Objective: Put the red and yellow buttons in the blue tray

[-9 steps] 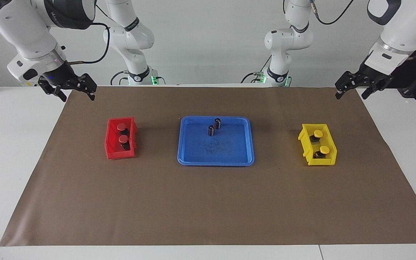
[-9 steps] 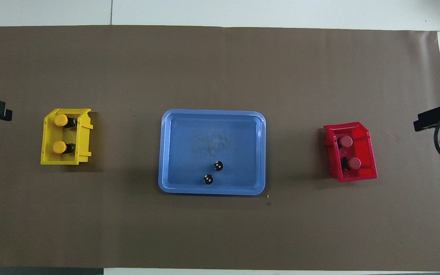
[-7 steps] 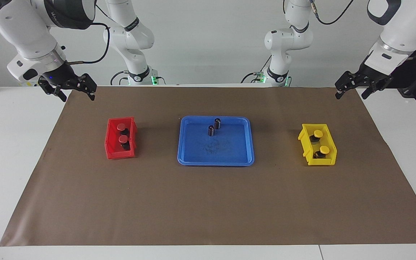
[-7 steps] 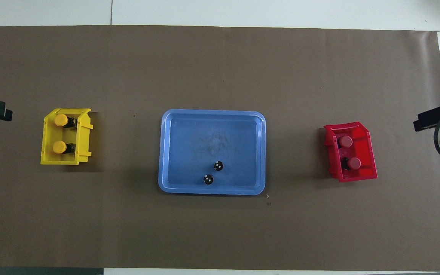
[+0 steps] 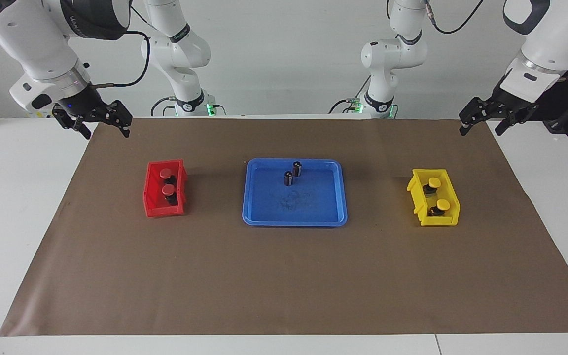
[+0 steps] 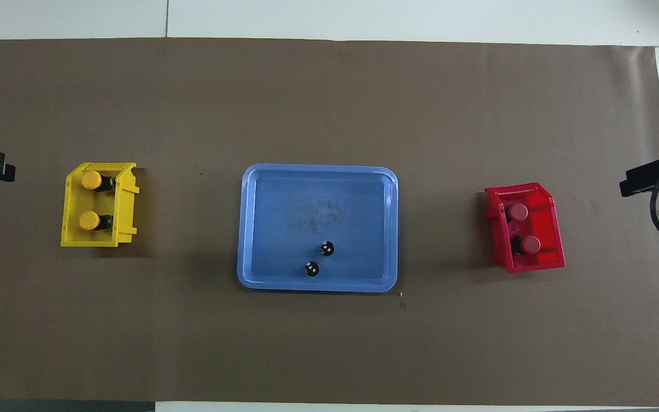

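Both claws, left claw (image 5: 479, 122) and right claw (image 5: 100, 124), hang wide open and empty; red buttons (image 5: 166, 181) and yellow buttons (image 5: 438, 193) sit in their bins, the blue tray (image 5: 336, 217) between.

Glossy plastic blue tray (image 5: 294, 217), scuffed floor; matt brown paper sheet (image 5: 284, 286) underneath.

The right gripper (image 5: 100, 123) is hanging in the air at about ten o'clock in the facing view, with its fingers spread open and holding nothing. The right arm is coming down to it from eleven o'clock. The left gripper (image 5: 481, 122) is hanging at about two o'clock, also open and empty, its arm sloping in from one o'clock. Both wrists are pointing downward.
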{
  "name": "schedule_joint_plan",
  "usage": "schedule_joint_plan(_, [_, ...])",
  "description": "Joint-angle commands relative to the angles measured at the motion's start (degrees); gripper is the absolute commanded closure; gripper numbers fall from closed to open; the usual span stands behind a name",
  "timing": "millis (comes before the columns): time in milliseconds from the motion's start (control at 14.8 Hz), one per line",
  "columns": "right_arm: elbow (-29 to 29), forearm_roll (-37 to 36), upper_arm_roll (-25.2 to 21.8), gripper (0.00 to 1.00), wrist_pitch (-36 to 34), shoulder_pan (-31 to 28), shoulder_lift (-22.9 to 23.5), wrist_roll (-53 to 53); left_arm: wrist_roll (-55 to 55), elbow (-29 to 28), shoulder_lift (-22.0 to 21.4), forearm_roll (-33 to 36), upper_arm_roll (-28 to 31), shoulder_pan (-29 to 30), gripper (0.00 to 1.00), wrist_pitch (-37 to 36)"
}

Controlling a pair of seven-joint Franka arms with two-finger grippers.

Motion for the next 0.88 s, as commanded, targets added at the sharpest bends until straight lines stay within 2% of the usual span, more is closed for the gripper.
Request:
schedule_joint_plan(0, [-0.59,-1.08,0.34,0.00,0.03,0.02,-0.47,1.09,-0.32,-0.90,-0.96,0.89,-0.19,0.35,0.00,-0.48])
schedule_joint_plan(202, [-1.03,-0.56,0.34,0.00,0.38,0.10,-0.48,-0.93,-0.23,-0.90,-0.96,0.89,-0.19,0.35,0.00,-0.48])
schedule_joint_plan(404, [-1.47,-0.55,0.34,0.00,3.72,0.02,-0.13,-0.93,-0.32,-0.90,-0.96,0.89,-0.19,0.35,0.00,-0.48])
schedule_joint_plan(539, [-5.48,-0.38,0.43,0.07,8.53,0.28,-0.30,-0.85,-0.23,-0.99,-0.96,0.89,-0.19,0.35,0.00,-0.48])
schedule_joint_plan(809, [-15.24,0.06,0.43,0.09,20.14,2.30,0.58,1.08,-0.24,-0.90,-0.96,0.89,-0.19,0.35,0.00,-0.57])
